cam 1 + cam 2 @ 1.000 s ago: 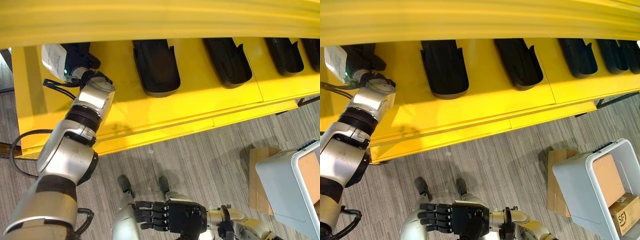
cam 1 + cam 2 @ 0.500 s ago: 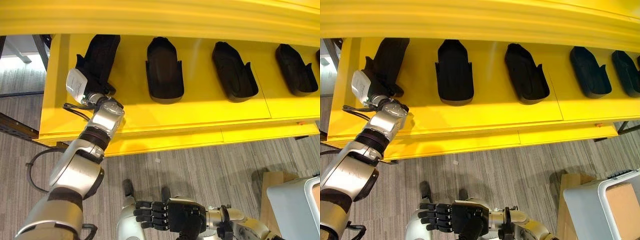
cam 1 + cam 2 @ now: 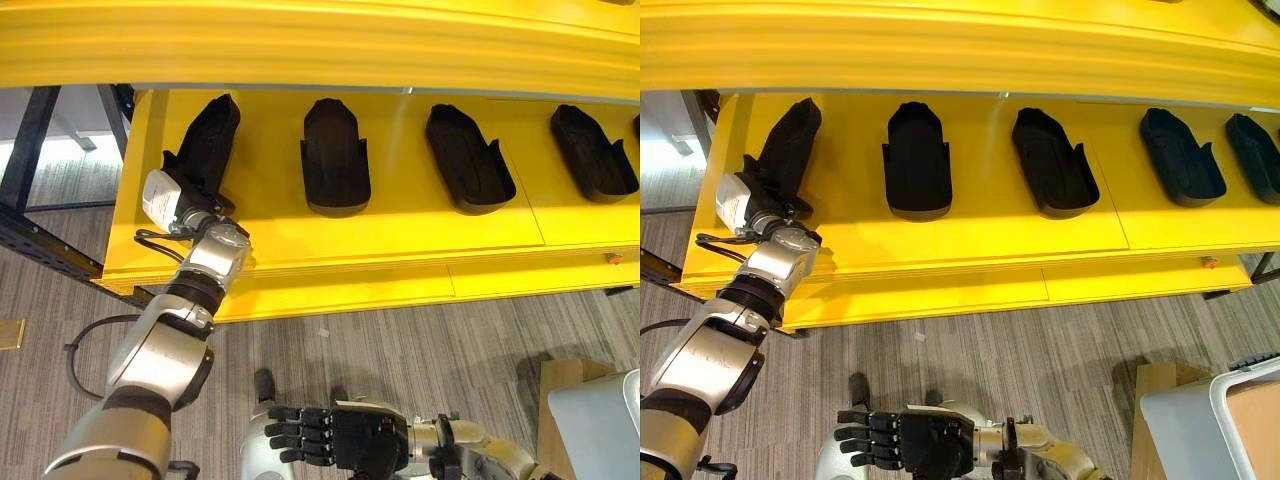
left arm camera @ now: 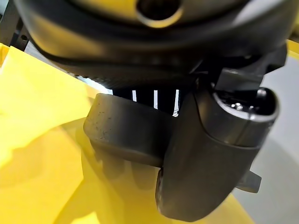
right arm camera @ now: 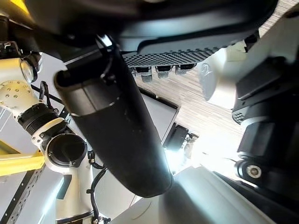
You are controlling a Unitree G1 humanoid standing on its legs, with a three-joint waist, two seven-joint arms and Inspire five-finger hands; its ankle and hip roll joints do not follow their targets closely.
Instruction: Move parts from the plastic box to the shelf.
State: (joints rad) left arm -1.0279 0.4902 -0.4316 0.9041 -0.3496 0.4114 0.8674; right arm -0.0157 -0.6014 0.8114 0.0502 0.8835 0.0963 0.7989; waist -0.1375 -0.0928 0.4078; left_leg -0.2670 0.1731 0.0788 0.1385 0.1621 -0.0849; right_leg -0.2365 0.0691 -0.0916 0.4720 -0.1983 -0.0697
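Part (image 3: 205, 145) at frame's upper left meets the shelf (image 3: 400, 225) (placing step); left hand (image 3: 190, 205) grip closed on it; release next.

grey wood-grain plank floor (image 3: 1060, 350) runs under the scene, lit evenly from above. a black metal frame (image 3: 28, 160) stands at the far left, beside a paler, brighter patch of floor (image 3: 60, 165). a flat piece of brown cardboard (image 3: 562, 378) lies on the floor at the lower right.

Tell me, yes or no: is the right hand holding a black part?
No. The right hand hangs low above the floor with its fingers straight and nothing in them.
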